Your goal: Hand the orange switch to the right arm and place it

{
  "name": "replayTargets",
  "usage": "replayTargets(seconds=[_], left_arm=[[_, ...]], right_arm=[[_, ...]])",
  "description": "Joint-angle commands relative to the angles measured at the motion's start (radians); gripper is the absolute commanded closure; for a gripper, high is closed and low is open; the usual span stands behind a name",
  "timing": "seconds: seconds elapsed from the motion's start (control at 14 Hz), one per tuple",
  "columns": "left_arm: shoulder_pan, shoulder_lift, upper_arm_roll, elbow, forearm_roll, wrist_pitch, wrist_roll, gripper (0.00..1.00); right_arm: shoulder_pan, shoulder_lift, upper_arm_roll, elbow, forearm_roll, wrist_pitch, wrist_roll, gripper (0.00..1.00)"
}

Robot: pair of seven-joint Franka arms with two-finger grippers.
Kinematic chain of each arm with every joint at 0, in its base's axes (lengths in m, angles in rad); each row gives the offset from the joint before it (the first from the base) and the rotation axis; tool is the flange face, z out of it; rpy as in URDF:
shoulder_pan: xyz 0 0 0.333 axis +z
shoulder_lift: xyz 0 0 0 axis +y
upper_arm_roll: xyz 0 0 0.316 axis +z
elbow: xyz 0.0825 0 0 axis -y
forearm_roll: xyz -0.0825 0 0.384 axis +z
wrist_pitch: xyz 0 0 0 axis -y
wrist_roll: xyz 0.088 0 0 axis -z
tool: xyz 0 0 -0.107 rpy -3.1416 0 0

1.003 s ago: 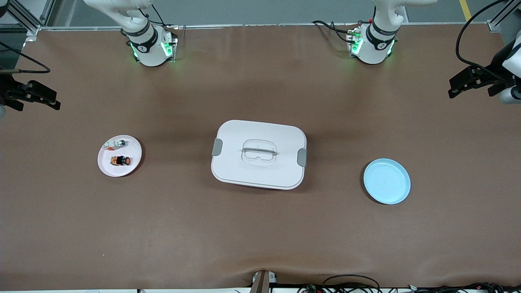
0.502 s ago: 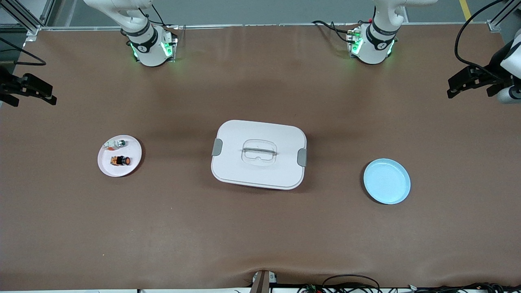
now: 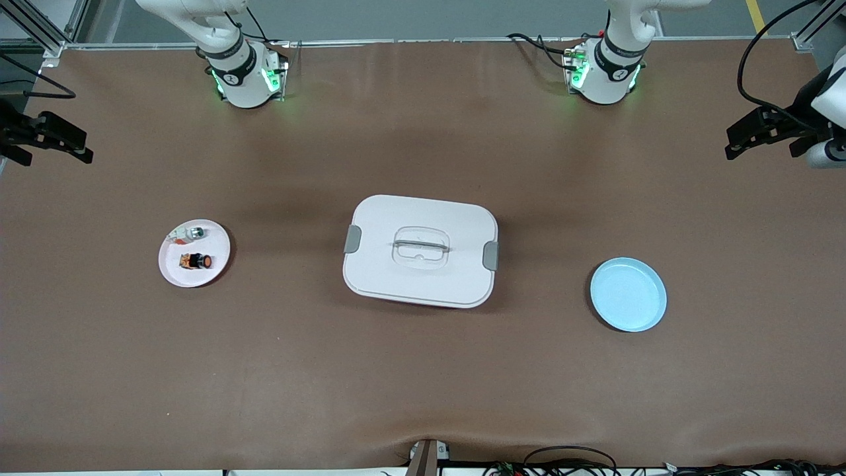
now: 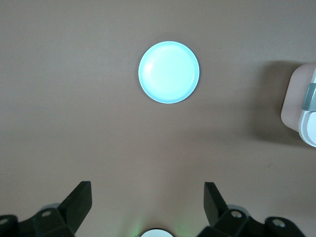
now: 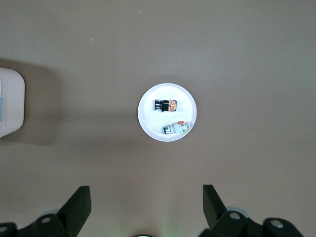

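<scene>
The table (image 3: 423, 383) is covered by a matte brown sheet, lightly wrinkled along the lower edge of the front frame, where cables trail. A round, shallow, smooth light-blue plate (image 3: 628, 295) lies at lower right of centre. At centre sits a white rounded-rectangular plastic box (image 3: 420, 251) with grey side latches and a recessed handle in its lid. At centre-left of the frame, a small round white plate (image 3: 194, 253) carries two parts. The orange switch (image 3: 196, 262), a stubby black cylinder with an orange cap, lies on its side with its long axis level across the frame and the cap toward the box. A small silver-and-white piece (image 3: 194, 233) lies just above it.

The right gripper (image 3: 49, 137), at the upper-left edge, has its fingers spread wide and holds nothing. The left gripper (image 3: 760, 132), at the upper-right edge, is likewise spread wide and empty. Both bases glow green along the top, with grey floor above.
</scene>
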Motion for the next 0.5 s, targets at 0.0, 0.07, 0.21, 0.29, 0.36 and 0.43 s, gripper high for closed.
replayTargets(seconds=[0.0, 0.07, 0.21, 0.29, 0.36, 0.43], left_arm=[[-0.007, -0.001, 0.01, 0.01, -0.013, -0.001, 0.02, 0.0], [-0.009, -0.001, 0.01, 0.01, -0.013, -0.001, 0.02, 0.0], [-0.007, -0.001, 0.01, 0.01, -0.013, -0.001, 0.02, 0.0], [-0.007, -0.001, 0.01, 0.01, -0.013, -0.001, 0.02, 0.0], [-0.009, -0.001, 0.01, 0.01, -0.013, -0.001, 0.02, 0.0], [-0.009, -0.001, 0.01, 0.01, -0.013, -0.001, 0.02, 0.0]], right_arm=[[-0.004, -0.04, 0.003, -0.044, 0.014, -0.001, 0.025, 0.0], [-0.006, -0.05, 0.002, -0.057, 0.014, -0.001, 0.026, 0.0], [-0.006, -0.064, 0.002, -0.08, 0.014, 0.004, 0.025, 0.0], [-0.006, -0.064, 0.002, -0.08, 0.014, 0.004, 0.025, 0.0], [-0.006, -0.063, 0.002, -0.08, 0.014, -0.002, 0.025, 0.0], [-0.006, -0.063, 0.002, -0.08, 0.014, -0.006, 0.025, 0.0]])
